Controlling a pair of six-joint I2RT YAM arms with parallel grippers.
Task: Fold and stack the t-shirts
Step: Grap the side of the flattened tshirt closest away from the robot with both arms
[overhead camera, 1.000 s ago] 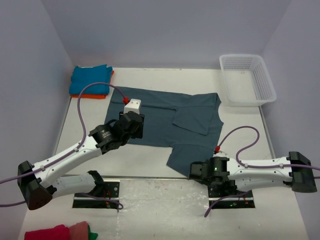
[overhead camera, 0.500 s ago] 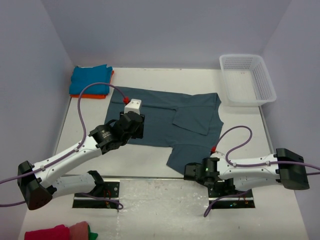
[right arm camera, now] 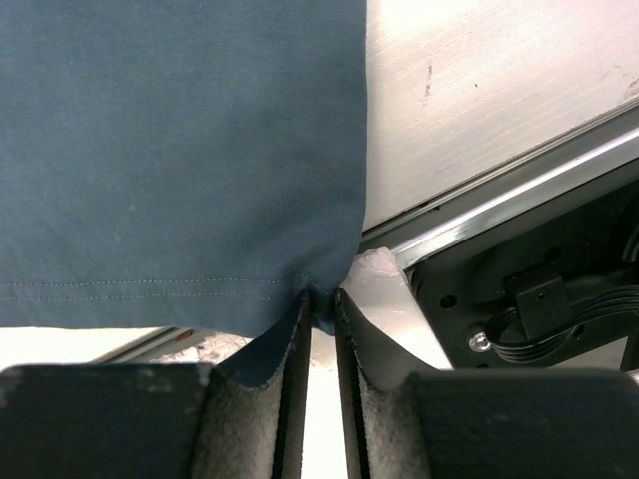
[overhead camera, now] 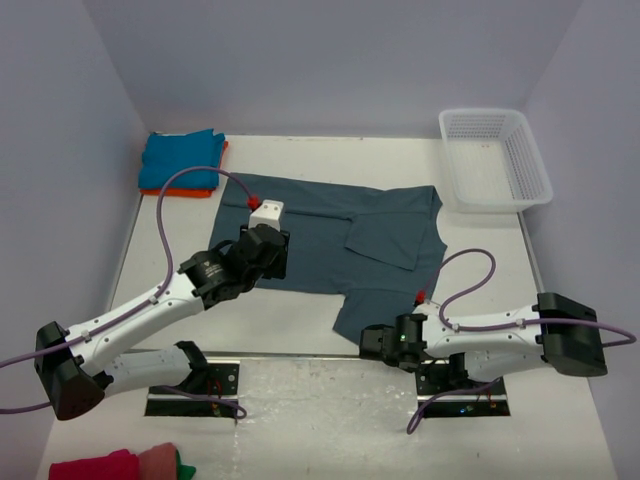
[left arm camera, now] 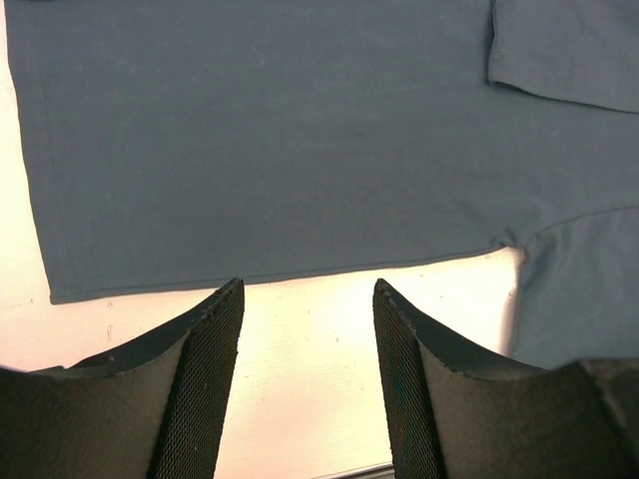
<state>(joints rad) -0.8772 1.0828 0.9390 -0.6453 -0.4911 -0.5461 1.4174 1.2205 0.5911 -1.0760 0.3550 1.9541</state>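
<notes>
Right arm: lies low and stretched across the near table edge, forearm pointing toward 9 o'clock. My right gripper (right arm camera: 321,304) is clenched on the hem corner of the slate-blue t-shirt (overhead camera: 340,235), with cloth pinched between the two nearly touching fingers, right at the table's metal edge rail (right arm camera: 479,215).

Left arm: reaches diagonally toward 1 o'clock, wrist tilted down. My left gripper (left arm camera: 308,299) is released, fingers spread and holding nothing, above bare table (left arm camera: 300,399) just beside the shirt's near hem.

The slate-blue shirt is spread flat mid-table. The turquoise t-shirt (overhead camera: 180,158) sits folded on the orange t-shirt (overhead camera: 186,191) at 10 o'clock. The white basket (overhead camera: 495,160) is at 2 o'clock.
</notes>
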